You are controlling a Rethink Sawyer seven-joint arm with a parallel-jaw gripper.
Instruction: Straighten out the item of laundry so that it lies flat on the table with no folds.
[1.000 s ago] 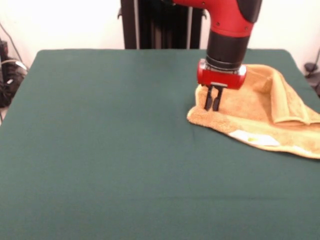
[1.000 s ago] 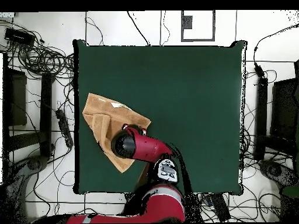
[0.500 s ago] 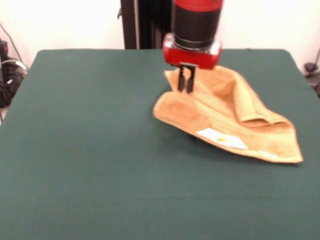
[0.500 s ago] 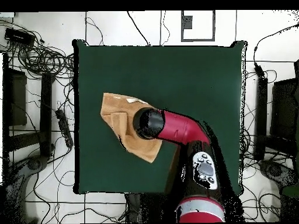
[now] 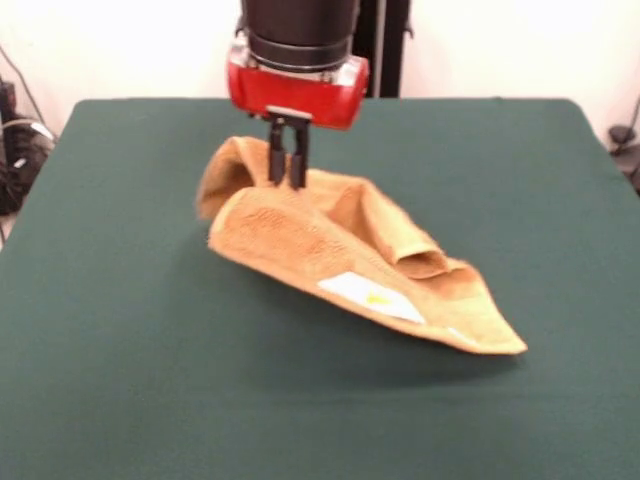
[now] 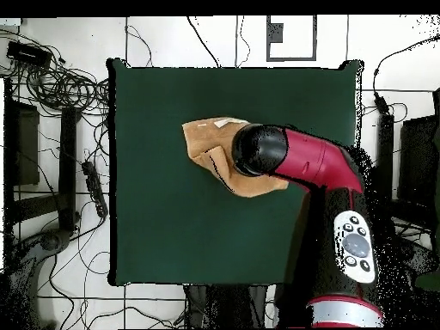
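The orange-tan towel (image 5: 340,245) hangs crumpled from my gripper (image 5: 287,178), whose two black fingers are shut on its upper edge. One end is lifted off the green table (image 5: 120,330); the lower corner trails toward the front right and looks to touch the cloth. A fold runs across its middle, and a white label with yellow print (image 5: 372,297) faces the front. From overhead, the towel (image 6: 206,146) shows left of the arm's head (image 6: 258,150), which hides the gripper and part of the towel.
Cables and dark equipment (image 6: 60,86) lie on the floor beyond the table's edges in the overhead view. The arm's red body (image 6: 331,185) reaches over the table's right side there.
The arm has carried the towel from the table's edge toward its middle, leftward in the front view. The towel now hangs higher and more bunched.
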